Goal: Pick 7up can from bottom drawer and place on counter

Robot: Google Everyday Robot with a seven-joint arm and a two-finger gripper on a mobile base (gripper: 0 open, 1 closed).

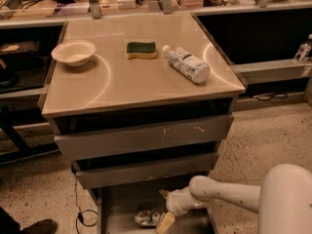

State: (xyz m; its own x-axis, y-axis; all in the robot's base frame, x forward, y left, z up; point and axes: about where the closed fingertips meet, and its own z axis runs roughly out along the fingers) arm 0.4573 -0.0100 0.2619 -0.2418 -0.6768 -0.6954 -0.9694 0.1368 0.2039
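The bottom drawer [122, 204] stands pulled out. The 7up can [147, 219] lies on its side on the drawer floor. The gripper [165, 208] is lowered into the drawer just right of the can, fingers spread apart and holding nothing. Farther back, the counter [146, 84] carries a white bowl [73, 52], a sponge [141, 49] and a plastic bottle [187, 64] on its side.

The small silvery-green 7up can [148, 219] lies on its side in the open bottom drawer [119, 206] (lowest under the desk [141, 82]), beside the spread-fingered hand [165, 208].
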